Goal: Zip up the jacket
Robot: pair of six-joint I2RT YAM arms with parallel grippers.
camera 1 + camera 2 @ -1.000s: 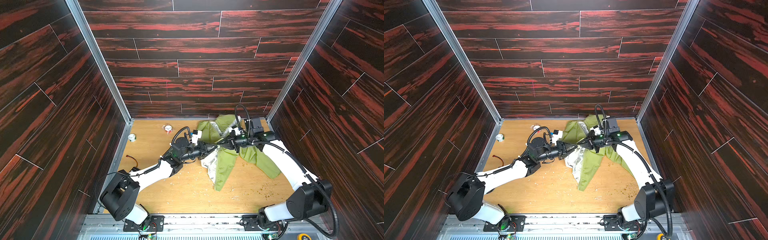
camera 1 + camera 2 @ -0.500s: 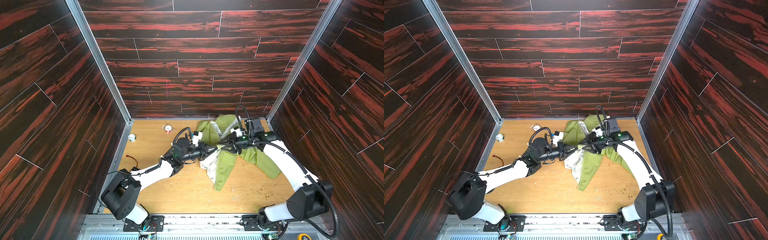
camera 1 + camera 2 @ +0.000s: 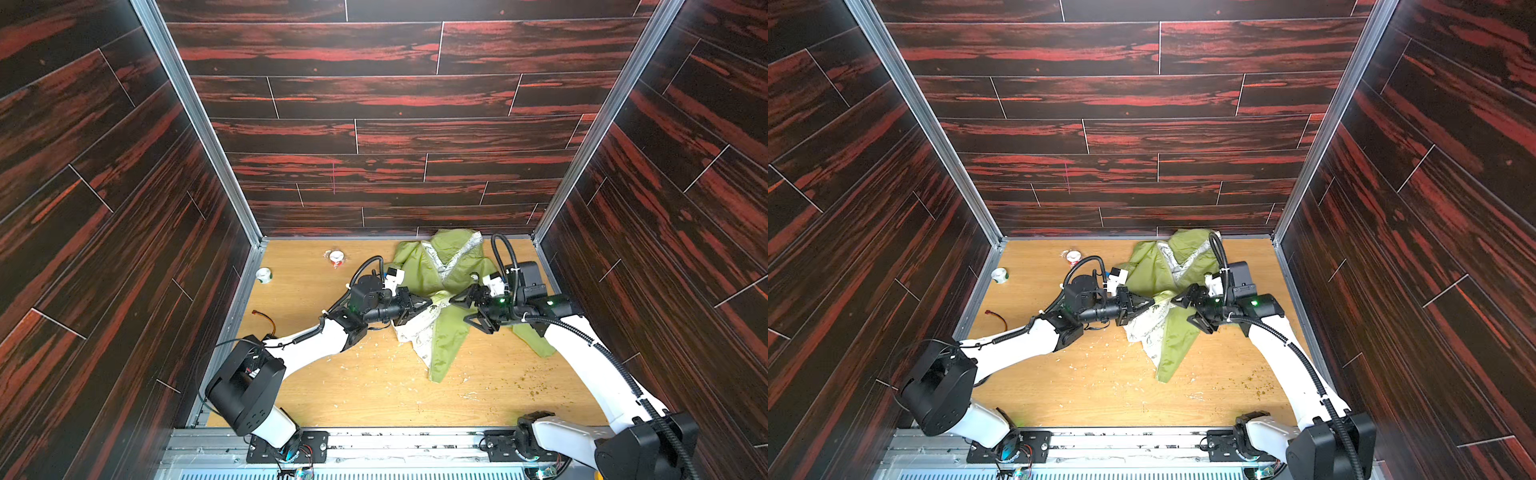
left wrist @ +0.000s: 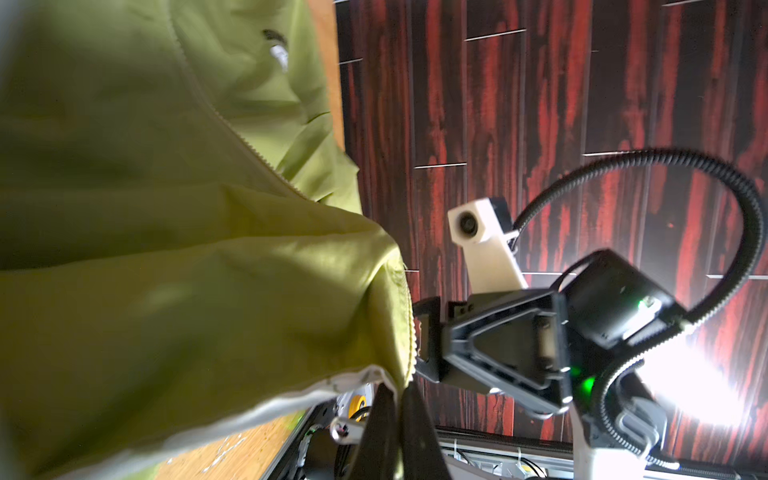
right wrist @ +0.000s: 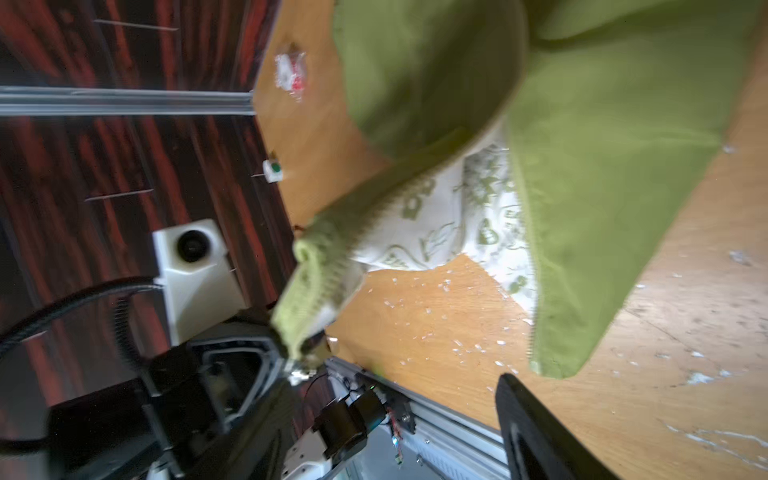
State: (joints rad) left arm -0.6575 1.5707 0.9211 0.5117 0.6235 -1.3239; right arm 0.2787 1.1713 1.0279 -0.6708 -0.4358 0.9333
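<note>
The jacket [image 3: 451,336] lies crumpled near the middle of the wooden table [image 3: 374,386], with its pale patterned lining showing. The left pincer [image 3: 428,302] is clamped on a raised corner of its zipper edge. The right pincer [image 3: 458,308] faces it just beside that corner, jaws spread wide, gripping nothing.
</note>
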